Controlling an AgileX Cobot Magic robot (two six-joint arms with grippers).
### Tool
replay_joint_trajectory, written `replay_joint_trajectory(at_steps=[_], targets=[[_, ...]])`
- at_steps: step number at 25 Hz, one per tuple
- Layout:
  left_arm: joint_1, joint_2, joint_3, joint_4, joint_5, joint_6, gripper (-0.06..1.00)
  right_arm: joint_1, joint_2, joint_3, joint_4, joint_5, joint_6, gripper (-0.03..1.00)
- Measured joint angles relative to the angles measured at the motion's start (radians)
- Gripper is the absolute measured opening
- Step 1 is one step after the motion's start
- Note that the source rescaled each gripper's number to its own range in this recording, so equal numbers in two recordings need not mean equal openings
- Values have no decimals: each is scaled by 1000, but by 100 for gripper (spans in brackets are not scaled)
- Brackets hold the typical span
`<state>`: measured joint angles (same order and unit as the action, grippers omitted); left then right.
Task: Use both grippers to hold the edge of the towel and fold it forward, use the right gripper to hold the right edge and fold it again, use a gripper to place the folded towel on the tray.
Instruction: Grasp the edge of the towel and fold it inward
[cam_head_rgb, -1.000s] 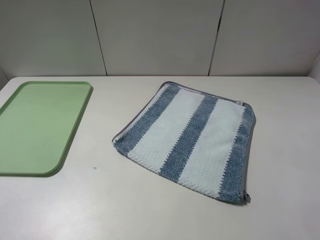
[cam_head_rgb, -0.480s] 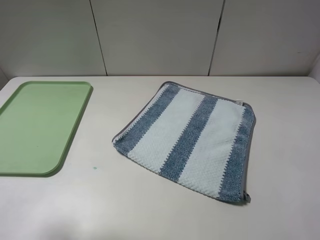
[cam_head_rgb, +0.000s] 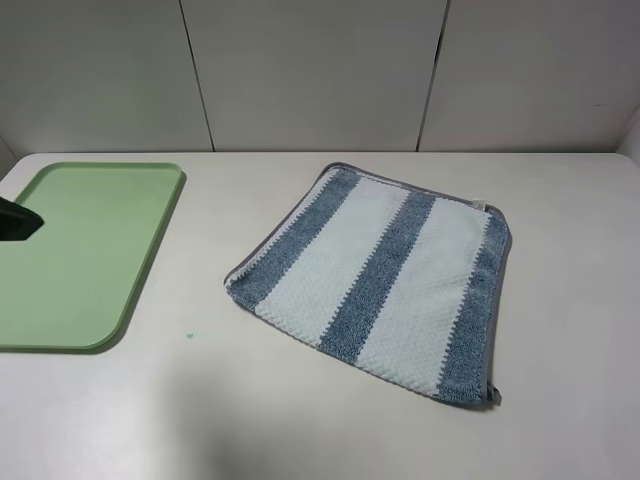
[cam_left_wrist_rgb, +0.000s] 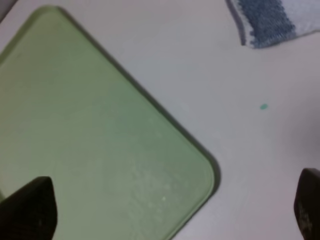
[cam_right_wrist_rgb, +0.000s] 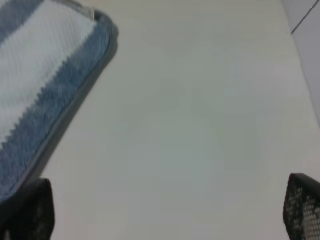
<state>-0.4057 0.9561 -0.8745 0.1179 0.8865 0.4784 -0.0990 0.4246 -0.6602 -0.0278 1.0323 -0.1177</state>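
Observation:
The blue and white striped towel (cam_head_rgb: 375, 278) lies flat and unfolded on the white table, right of centre. The empty green tray (cam_head_rgb: 80, 250) sits at the left. A dark tip of my left gripper (cam_head_rgb: 18, 221) shows at the left edge, above the tray. In the left wrist view my left gripper (cam_left_wrist_rgb: 167, 210) is open and empty over the tray's corner (cam_left_wrist_rgb: 100, 135), with a towel corner (cam_left_wrist_rgb: 265, 20) farther off. My right gripper (cam_right_wrist_rgb: 164, 207) is open and empty above bare table beside the towel's edge (cam_right_wrist_rgb: 45, 75). It is out of the exterior high view.
The white table (cam_head_rgb: 560, 200) extends around the towel, with a grey panelled wall (cam_head_rgb: 310, 70) behind it. A tiny green speck (cam_head_rgb: 189, 336) lies on the table between the tray and the towel.
The dark tip of my left gripper has come into the exterior high view at the left edge, over the tray. The towel and tray have not moved.

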Motion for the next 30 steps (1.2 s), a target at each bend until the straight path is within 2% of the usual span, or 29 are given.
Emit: replay_joint_trajectory(at_steps=[3,7,13,21,27,30], targets=[[-72,74,-6,3,-6,0,93,0,102,-14,1,-1,-36,100],[-130,162,-6,4,-9,3,92,24,188,-17,12,-3,-137,100],[-185,251,-6,-2,-12,86,92,196,283,-17,34,-40,-258,100],[-223,277,-6,-107,-14,203,92,430,457,-17,34,-104,-313,100],[-223,280,-6,-153,-24,309,91,516,566,-17,28,-126,-332,100],[-223,311,-6,-157,-16,330,90,558,577,-17,34,-151,-332,100]])
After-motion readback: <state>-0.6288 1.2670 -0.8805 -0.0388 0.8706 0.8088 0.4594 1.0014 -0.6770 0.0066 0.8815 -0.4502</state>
